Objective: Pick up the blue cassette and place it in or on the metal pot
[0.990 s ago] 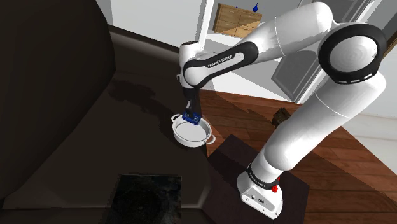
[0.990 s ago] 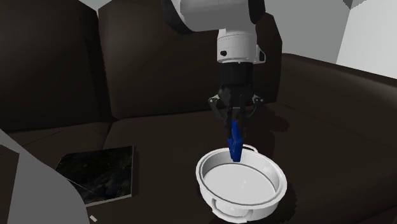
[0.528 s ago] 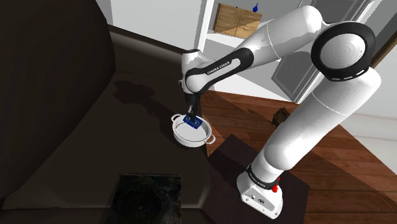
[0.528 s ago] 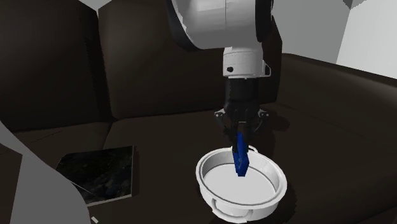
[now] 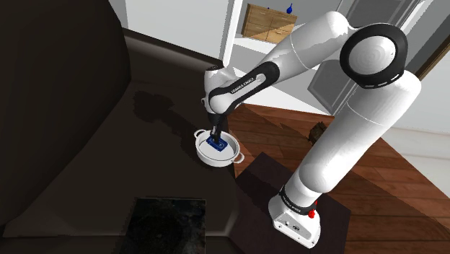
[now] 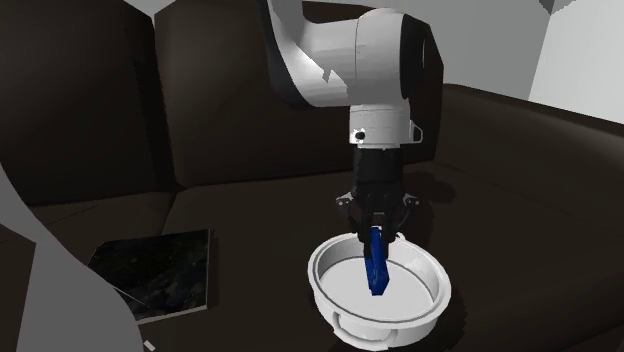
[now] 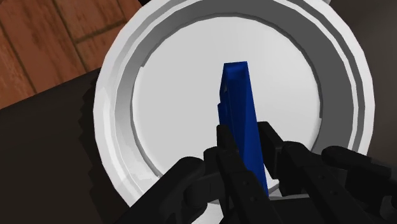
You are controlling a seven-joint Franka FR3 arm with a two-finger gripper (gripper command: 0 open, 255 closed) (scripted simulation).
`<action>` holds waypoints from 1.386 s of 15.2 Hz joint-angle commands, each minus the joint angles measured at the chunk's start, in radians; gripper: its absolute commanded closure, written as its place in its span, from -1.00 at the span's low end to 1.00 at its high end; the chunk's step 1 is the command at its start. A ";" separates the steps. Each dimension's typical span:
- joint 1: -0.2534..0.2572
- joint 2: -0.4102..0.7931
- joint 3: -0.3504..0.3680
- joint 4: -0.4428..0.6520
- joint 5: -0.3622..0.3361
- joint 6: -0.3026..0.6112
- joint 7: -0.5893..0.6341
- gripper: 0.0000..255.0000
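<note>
While the fingers [image 6: 374, 220] clamp the blue cassette [image 6: 375, 265] inside the white pot [image 6: 316, 270], a dark book [image 6: 160, 268] lies well apart.

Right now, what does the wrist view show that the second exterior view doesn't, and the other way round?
Wrist view: brown wooden floor beyond the round white pot. Second exterior view: the dark sofa's back cushions, a dark flat square slab on its seat, and the white arm. Both: the black gripper shut on the thin blue cassette, hanging down inside the pot.
</note>
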 commanded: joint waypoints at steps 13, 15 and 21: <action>0.002 -0.018 0.001 0.015 0.006 -0.032 -0.004 -1.00; 0.005 -0.054 0.004 0.052 0.018 -0.106 -0.012 -1.00; 0.007 -0.067 0.005 0.069 0.022 -0.134 -0.014 -1.00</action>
